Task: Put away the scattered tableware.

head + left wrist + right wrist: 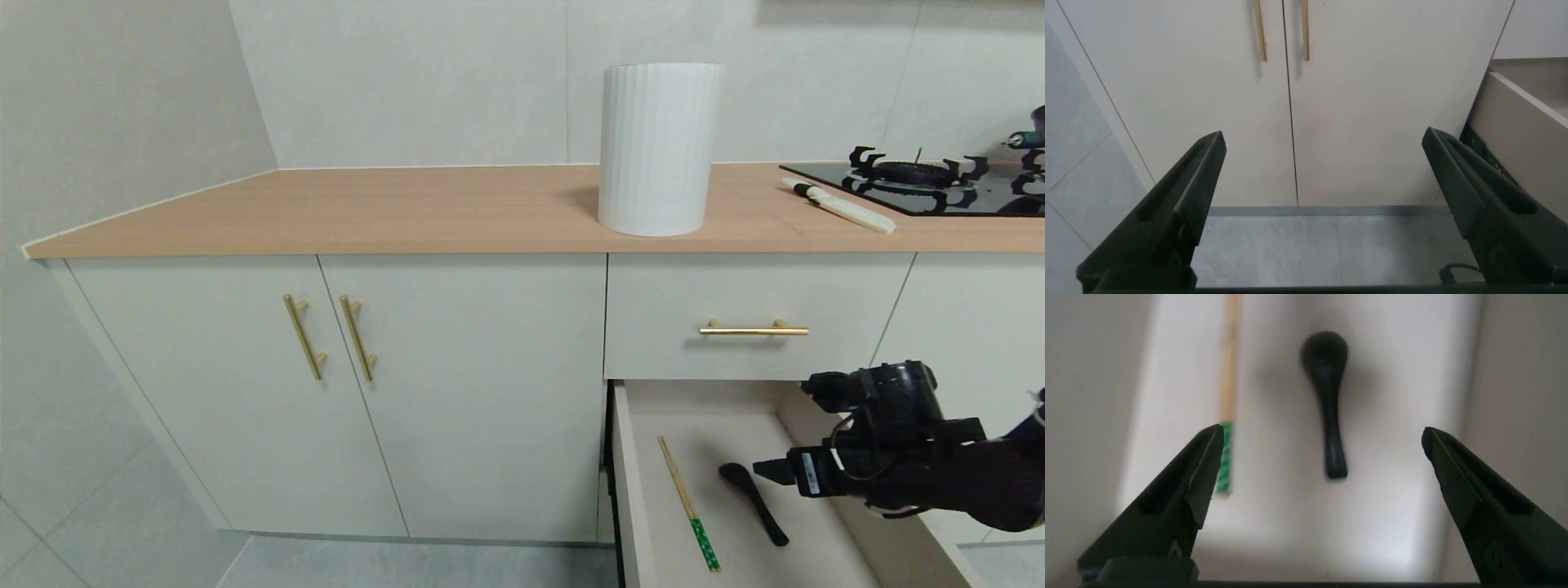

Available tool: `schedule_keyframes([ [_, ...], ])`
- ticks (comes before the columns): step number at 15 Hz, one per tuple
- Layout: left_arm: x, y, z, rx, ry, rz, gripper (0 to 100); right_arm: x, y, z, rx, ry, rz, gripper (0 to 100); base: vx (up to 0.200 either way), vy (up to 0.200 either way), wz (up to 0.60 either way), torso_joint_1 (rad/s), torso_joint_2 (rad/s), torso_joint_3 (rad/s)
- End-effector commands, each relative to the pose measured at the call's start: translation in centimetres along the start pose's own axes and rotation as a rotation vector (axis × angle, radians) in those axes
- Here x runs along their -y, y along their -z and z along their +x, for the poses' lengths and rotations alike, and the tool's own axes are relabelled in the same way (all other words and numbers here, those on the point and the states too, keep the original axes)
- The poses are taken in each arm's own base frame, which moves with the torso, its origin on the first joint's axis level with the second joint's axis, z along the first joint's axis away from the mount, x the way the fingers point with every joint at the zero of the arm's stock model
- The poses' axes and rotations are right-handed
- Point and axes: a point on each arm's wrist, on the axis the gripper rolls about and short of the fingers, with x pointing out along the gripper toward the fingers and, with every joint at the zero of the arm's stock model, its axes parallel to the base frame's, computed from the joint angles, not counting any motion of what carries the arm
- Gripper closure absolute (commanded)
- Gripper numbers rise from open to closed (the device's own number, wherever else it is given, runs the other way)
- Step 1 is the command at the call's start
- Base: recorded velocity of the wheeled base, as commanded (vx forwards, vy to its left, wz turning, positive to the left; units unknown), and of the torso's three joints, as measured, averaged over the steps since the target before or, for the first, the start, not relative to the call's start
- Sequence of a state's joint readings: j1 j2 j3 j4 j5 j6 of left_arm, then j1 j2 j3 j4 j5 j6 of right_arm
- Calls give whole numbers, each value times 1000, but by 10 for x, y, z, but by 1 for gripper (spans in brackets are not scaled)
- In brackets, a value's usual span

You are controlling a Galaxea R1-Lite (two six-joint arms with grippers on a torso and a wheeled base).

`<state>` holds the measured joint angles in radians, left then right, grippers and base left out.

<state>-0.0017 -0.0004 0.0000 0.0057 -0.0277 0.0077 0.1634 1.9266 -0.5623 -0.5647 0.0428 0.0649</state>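
We see the right pincer (1321, 441) spread and empty over the open drawer (633, 490). Spoon (755, 492) and chopsticks (688, 513) lie apart inside. Left pincer (1321, 139) is spread, empty, facing cabinet doors (1372, 98). Knife (841, 207) lies on tabletop (408, 208) beside stove (914, 184).

Wooden counter (408, 208) is pretty much the anchor here; tall white ribbed canister (660, 147) stands on it; black gas stove (914, 175) set into its right end; below it, two cupboard doors (457, 392) with gold handles (304, 336); a closed drawer (751, 314) under its right part.
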Motion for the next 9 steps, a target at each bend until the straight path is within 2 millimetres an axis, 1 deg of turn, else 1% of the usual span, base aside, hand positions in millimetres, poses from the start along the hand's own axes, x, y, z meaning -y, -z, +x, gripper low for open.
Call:
schedule_keyframes([
  [1,0,0,0,-1,0,0,0,-4,-1,-48,76,-42,-7,0,0,0,0,0,0,0],
  [2,0,0,0,-1,0,0,0,-5,-2,-59,78,-59,-9,0,0,0,0,0,0,0],
  [3,0,0,0,-1,0,0,0,-5,-2,-59,78,-59,-9,0,0,0,0,0,0,0],
  [4,0,0,0,-1,0,0,0,-13,-6,-83,79,-133,-30,0,0,0,0,0,0,0],
  [5,0,0,0,-1,0,0,0,-16,-6,-99,54,-174,-38,0,0,0,0,0,0,0],
  [7,0,0,0,-1,0,-2,0,-21,-3,-111,37,-201,-61,0,0,0,0,0,0,0],
  [9,0,0,0,-1,0,-2,0,-25,2,-117,17,-212,-110,0,0,0,0,0,0,0],
])
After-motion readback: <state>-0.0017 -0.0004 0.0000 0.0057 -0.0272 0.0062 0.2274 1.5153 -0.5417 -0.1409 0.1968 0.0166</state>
